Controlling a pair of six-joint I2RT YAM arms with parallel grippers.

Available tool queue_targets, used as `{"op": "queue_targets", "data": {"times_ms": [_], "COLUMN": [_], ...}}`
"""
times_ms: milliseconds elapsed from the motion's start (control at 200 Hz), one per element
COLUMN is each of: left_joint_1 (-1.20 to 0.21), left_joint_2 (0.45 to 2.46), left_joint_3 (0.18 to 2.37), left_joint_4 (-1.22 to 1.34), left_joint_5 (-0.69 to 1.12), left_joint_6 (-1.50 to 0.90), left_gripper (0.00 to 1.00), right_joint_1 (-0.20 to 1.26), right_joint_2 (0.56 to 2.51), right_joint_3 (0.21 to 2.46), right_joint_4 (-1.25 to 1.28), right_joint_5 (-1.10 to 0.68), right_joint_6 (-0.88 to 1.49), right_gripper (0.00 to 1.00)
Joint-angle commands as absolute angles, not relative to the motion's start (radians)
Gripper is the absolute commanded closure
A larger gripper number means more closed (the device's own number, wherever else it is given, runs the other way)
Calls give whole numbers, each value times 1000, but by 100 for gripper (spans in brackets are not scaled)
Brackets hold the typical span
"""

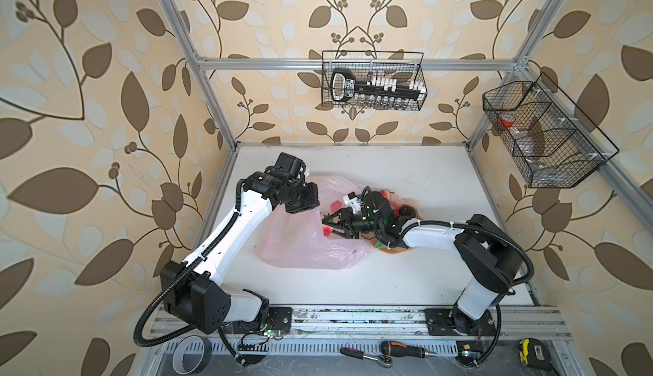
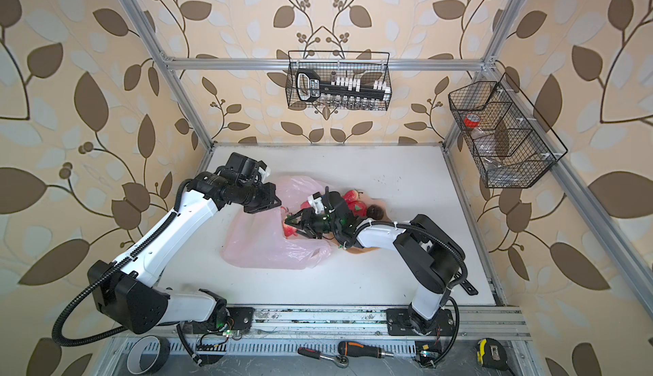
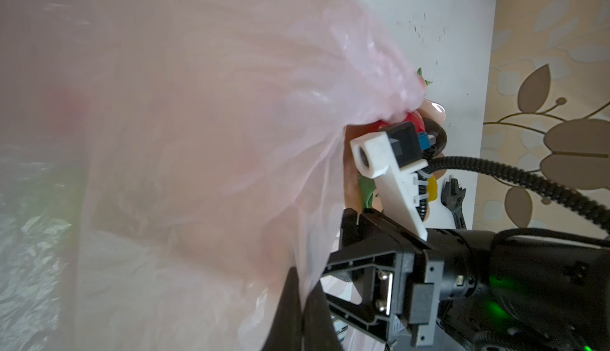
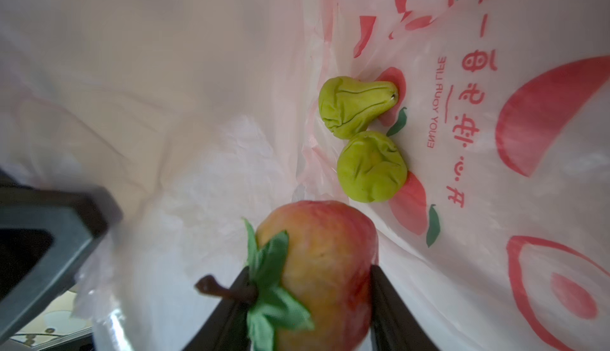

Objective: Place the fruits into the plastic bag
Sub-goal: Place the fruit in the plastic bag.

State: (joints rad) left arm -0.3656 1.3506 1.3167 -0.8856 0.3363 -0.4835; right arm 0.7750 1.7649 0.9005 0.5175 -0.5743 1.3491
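**Fruit goes in:** our right gripper (image 4: 310, 276) grasps a red-orange fruit (image 4: 326, 240) with a green leafy cap and a brown stalk. It holds the fruit inside the mouth of the pink plastic bag (image 1: 300, 250). The bag lies crumpled mid-table (image 1: 406, 179), just left of the plate (image 1: 392, 251). Our left gripper (image 3: 302, 290) is clenched on the bag's thin rim, lifting it so the mouth gapes to the right. Deeper in the bag, a long green pear (image 4: 356, 105) and a round green pear (image 4: 371, 168) lie touching. On the plate, partly hidden by the right arm, a strawberry (image 2: 351, 195) and a dark brown fruit (image 2: 375, 211) wait. We judge the next move to be letting the fruit go well past the rim. Then the right arm must back out without snagging the film.
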Motion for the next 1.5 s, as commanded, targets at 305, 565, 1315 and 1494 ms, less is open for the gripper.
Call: {"op": "queue_targets", "data": {"times_ms": [305, 565, 1315, 1494], "left_joint_1": [-388, -404, -413, -413], "left_joint_2": [1350, 1356, 1347, 1344], "left_joint_3": [1329, 1325, 1311, 1304], "left_joint_4": [-858, -845, -856, -878], "left_joint_5": [348, 344, 299, 263], "left_joint_6": [-506, -517, -511, -509], "left_gripper": [100, 100, 100, 100], "right_joint_1": [894, 923, 946, 946], "right_joint_2": [1931, 2022, 2037, 2010], "right_joint_3": [1057, 1158, 1238, 1238], "right_joint_4": [585, 540, 394, 393], "right_joint_5": [-551, -535, -615, -634], "right_joint_6": [1439, 1451, 1346, 1329], "right_gripper": [65, 64, 21, 16]}}
